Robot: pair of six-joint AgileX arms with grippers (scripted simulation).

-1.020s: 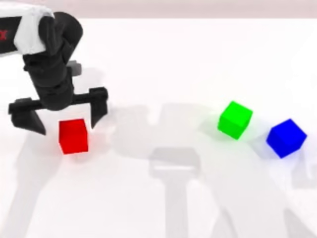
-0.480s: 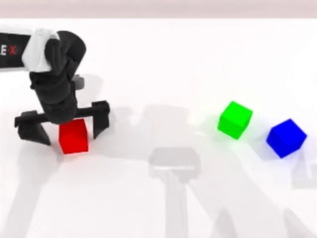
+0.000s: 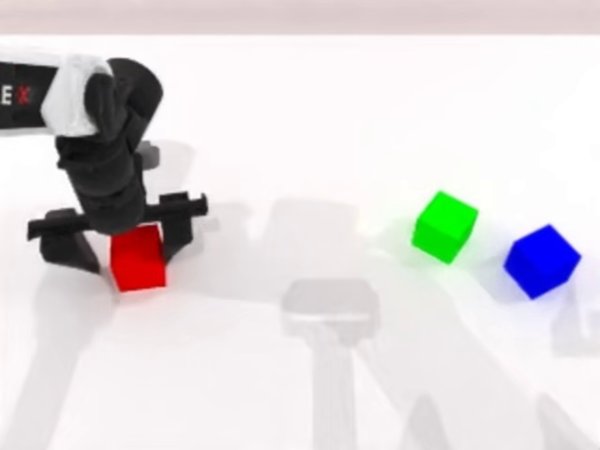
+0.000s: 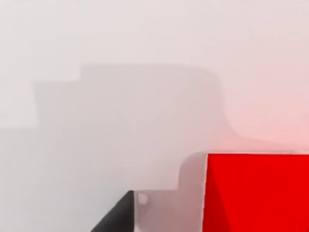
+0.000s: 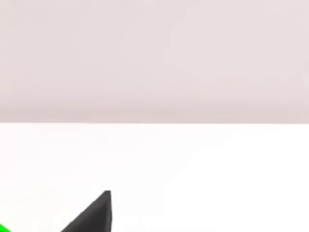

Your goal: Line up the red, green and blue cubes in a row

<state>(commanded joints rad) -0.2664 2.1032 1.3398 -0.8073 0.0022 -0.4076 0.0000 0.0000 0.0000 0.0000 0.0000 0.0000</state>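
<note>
The red cube rests on the white table at the left. My left gripper is lowered over it and open, with one black finger on each side. The right-hand finger is at the cube's side. In the left wrist view a narrow gap still shows between a finger and the red cube. The green cube and the blue cube sit apart at the right. My right arm is outside the top view. Its wrist view shows one black fingertip and a sliver of the green cube.
The white table's far edge runs along the top of the top view. Grey shadows of the arms lie across the middle of the table.
My left gripper came down around the red cube, and its fingers have drawn closer together. The three cubes have not moved.
</note>
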